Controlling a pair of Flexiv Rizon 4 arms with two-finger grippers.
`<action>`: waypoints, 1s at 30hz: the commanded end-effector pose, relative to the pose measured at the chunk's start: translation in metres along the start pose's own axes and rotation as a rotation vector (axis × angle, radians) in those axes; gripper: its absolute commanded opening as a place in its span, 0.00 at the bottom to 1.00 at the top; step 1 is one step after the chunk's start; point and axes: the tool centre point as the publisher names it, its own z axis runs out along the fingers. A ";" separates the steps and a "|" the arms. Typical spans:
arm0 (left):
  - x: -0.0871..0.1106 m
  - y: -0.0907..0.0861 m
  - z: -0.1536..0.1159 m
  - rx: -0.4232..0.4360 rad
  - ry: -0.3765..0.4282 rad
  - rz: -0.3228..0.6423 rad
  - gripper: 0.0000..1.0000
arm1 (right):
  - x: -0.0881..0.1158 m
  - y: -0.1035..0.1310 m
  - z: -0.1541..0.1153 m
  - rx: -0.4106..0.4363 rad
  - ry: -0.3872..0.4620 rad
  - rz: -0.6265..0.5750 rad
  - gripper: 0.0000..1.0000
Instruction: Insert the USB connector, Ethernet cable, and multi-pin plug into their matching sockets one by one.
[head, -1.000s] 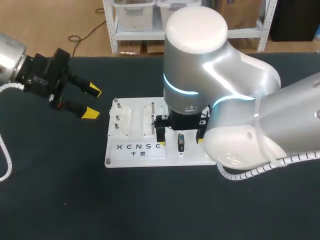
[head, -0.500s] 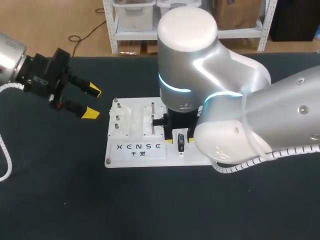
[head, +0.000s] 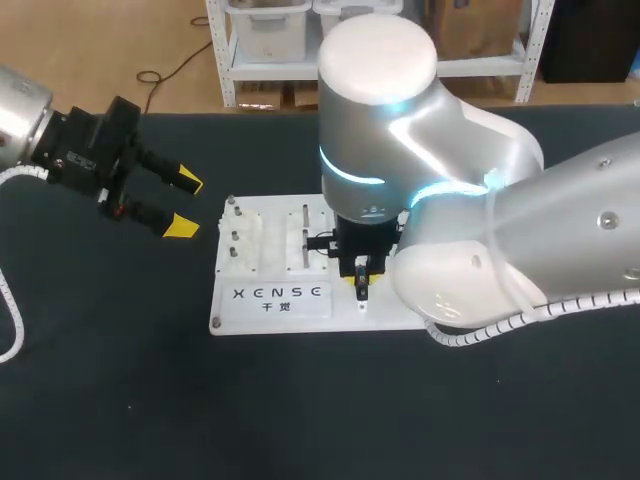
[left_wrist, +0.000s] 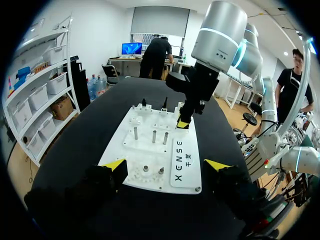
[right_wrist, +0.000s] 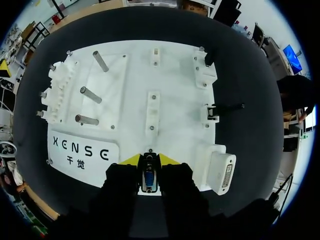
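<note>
USB connector (right_wrist: 149, 176): small and dark-shelled, with a blue insert and a metal end showing between the fingers. It stands at the edge of the white board (right_wrist: 170, 85), just beside the lettered panel (right_wrist: 82, 149) and near a white block with a multi-pin face (right_wrist: 222, 172). We cannot tell whether it sits in a socket. Our right gripper (right_wrist: 149, 160): clamped on the connector, one yellow tip against each side. Our left gripper (head: 184, 205): fingers spread wide, nothing between them, over the dark table (head: 100, 380) and well apart from the board. Metal pegs (right_wrist: 90, 95): three, on the board.
</note>
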 end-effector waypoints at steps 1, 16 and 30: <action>0.001 0.001 0.000 0.002 -0.002 0.003 1.00 | 0.000 -0.008 -0.017 -0.015 -0.042 0.013 0.00; 0.001 0.001 0.000 0.002 -0.002 0.003 1.00 | -0.010 -0.047 -0.065 -0.044 -0.112 0.030 0.00; 0.001 0.001 0.000 0.002 -0.002 0.003 1.00 | -0.004 -0.075 -0.059 0.002 -0.094 0.034 0.00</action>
